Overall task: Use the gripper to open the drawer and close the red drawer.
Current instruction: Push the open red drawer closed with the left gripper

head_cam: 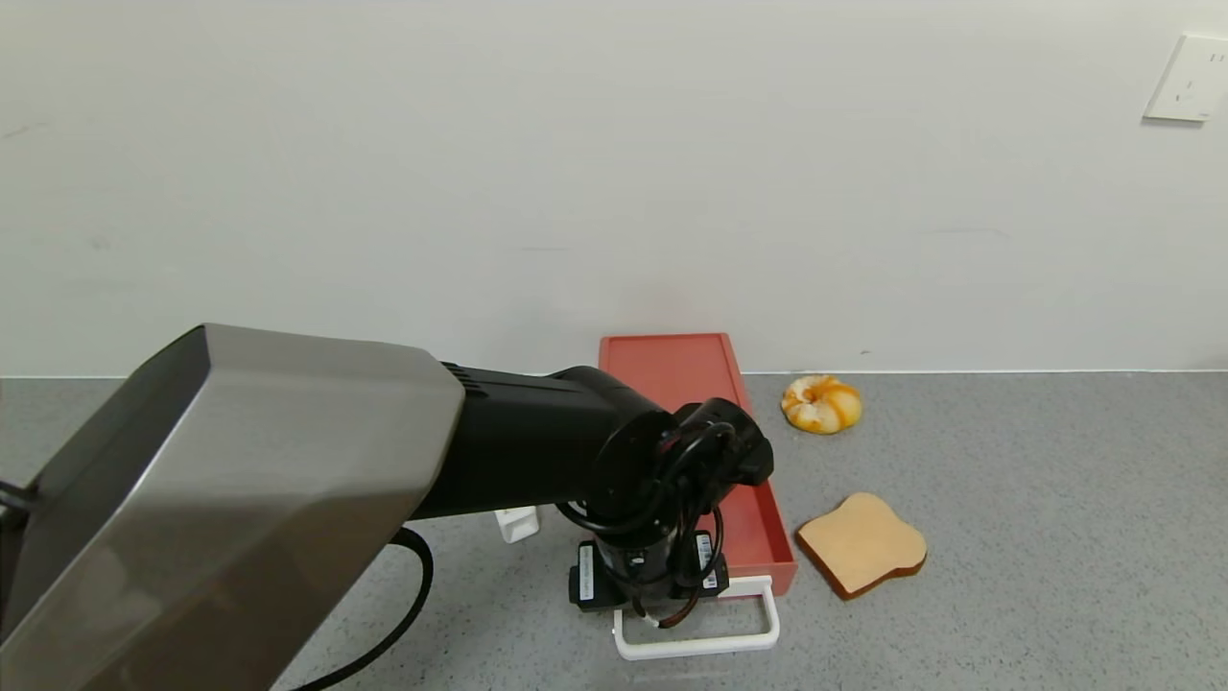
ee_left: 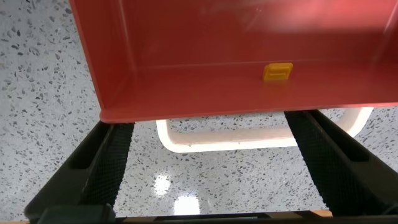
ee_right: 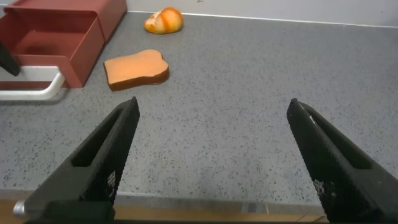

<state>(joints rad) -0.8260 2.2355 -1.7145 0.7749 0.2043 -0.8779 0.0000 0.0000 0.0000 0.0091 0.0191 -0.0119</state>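
The brick-red drawer (head_cam: 763, 523) stands pulled out of its flat red box (head_cam: 672, 369) by the wall. Its white loop handle (head_cam: 696, 641) points toward me. My left gripper (head_cam: 660, 614) hangs over the handle, at the drawer's front edge. In the left wrist view the left gripper (ee_left: 208, 127) is open and empty. Its dark left finger stands left of the handle (ee_left: 249, 142), and its right finger reaches across the handle's right part, with their tips under the drawer's front lip (ee_left: 186, 112). A small yellow piece (ee_left: 278, 71) lies inside the drawer. My right gripper (ee_right: 211, 106) is open and empty above bare table, off to the drawer's right.
A bread slice (head_cam: 861, 543) lies just right of the drawer's front, and a round glazed bun (head_cam: 821, 403) lies farther back near the wall. A small white object (head_cam: 516, 523) sits left of the drawer, half hidden by my arm. The table's front edge (ee_right: 186, 208) is under my right gripper.
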